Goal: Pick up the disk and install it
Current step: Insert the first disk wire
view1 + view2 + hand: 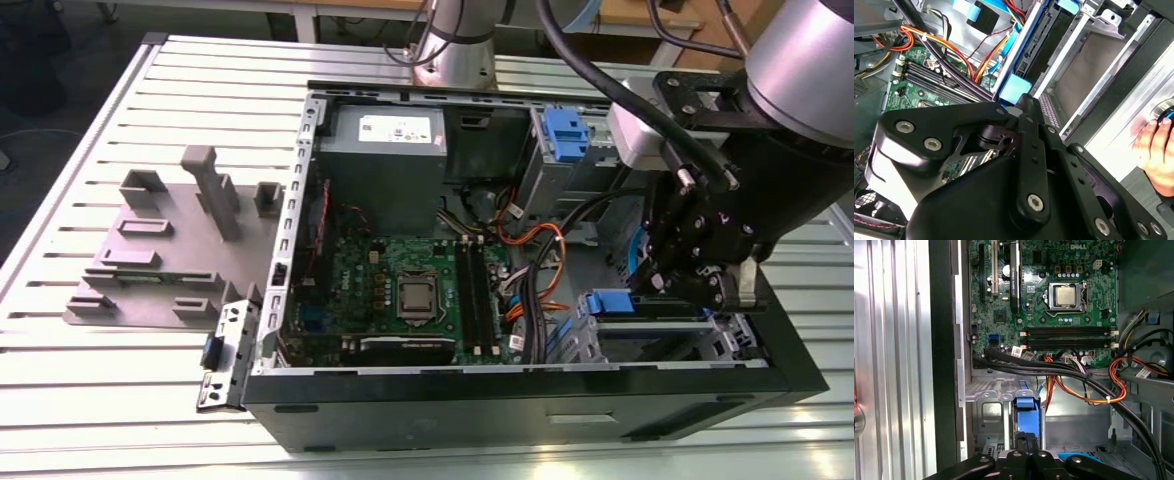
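Observation:
The disk sits on edge in the metal drive bay (727,345) at the front corner of the open computer case (534,400), on the exterior view's right. What I see of the disk is its blue rail end (611,302), (1014,90), (1026,407). My gripper (697,288) hangs over that bay. Its black fingers are drawn together, and their tips (1024,101), (1027,439) rest right at the blue end. I cannot tell whether they pinch it or just touch it. The disk's label is hidden.
Orange, red and black cables (1089,385) run between the bay and the green motherboard (414,290). A grey power supply (387,135) and an upright cage with a blue latch (566,135) stand at the back. A grey fixture (167,250) lies outside the case. A person's hand (1154,145) rests beside the case.

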